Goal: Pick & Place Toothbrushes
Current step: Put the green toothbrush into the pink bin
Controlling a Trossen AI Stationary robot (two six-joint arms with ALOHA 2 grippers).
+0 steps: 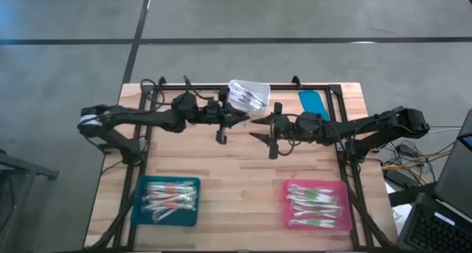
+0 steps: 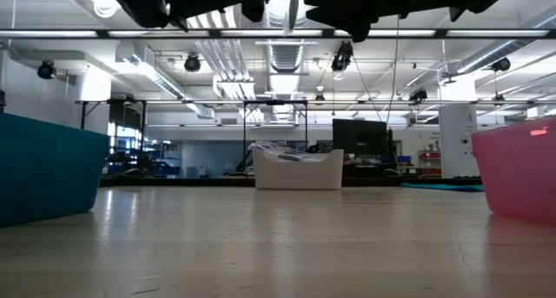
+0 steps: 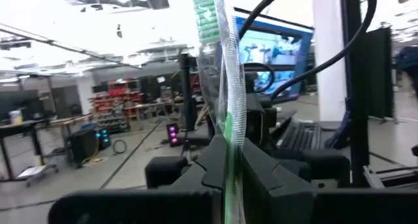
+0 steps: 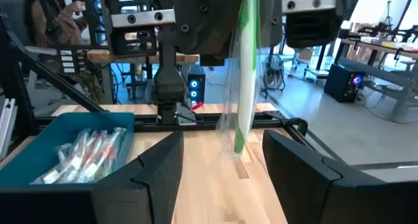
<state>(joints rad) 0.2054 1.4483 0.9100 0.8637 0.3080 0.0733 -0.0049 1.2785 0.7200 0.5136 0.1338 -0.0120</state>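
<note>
A thin green-and-white toothbrush in crinkly clear wrap (image 3: 228, 113) hangs upright above mid-worktop, pinched by the left gripper (image 1: 234, 120) fingers. The right gripper (image 1: 258, 129) faces it tip to tip, fingers spread, both arms stretched level over the pale wooden plank worktop (image 1: 243, 172).

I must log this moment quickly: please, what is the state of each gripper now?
Left gripper: closed on a green toothbrush in clear wrap, above the table's middle.
Right gripper: open, holding nothing, facing that toothbrush.
</note>
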